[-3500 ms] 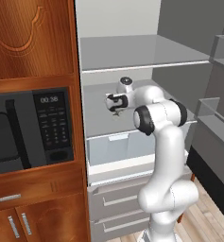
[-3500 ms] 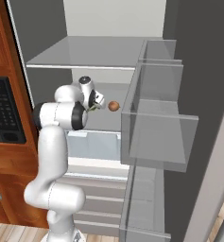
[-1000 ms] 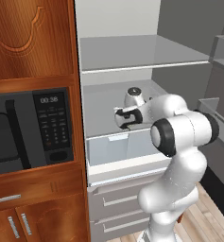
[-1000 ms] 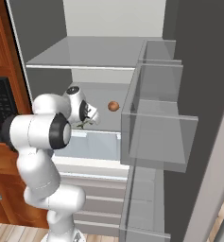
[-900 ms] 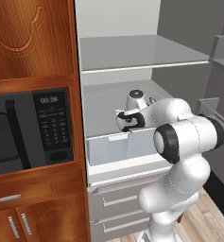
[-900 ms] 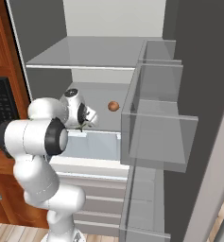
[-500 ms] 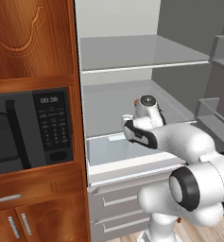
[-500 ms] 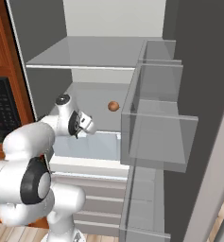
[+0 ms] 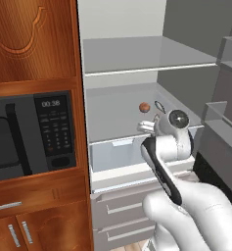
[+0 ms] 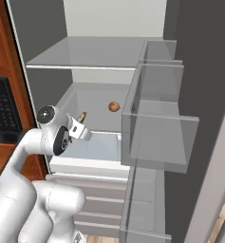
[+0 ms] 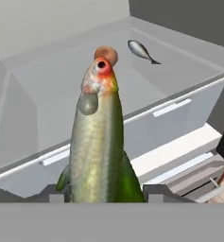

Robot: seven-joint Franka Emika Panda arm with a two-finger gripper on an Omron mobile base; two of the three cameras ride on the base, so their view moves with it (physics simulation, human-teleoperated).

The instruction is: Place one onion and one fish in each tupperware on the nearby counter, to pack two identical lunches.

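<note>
My gripper (image 11: 104, 193) is shut on a green-yellow fish (image 11: 97, 142), which stands head-up between the fingers. In the right base view the gripper (image 10: 80, 127) hovers over the front edge of the fridge's lower shelf, and the fish's tip (image 10: 82, 115) pokes above it. An orange-brown onion (image 9: 144, 107) (image 10: 114, 107) (image 11: 106, 53) lies further back on that shelf. A thin dark grey fish (image 11: 141, 50) (image 9: 159, 106) lies beside it. The tupperware and the counter are out of view.
The open fridge has a glass shelf (image 9: 147, 54) above and a pale drawer (image 9: 117, 152) below the gripper. Clear door bins (image 10: 156, 118) stand on the right. A microwave (image 9: 24, 132) sits in wooden cabinets to the left.
The arm has drawn back from deep in the shelf toward the fridge's front edge, carrying the green-yellow fish. The onion and the grey fish have stayed put.
</note>
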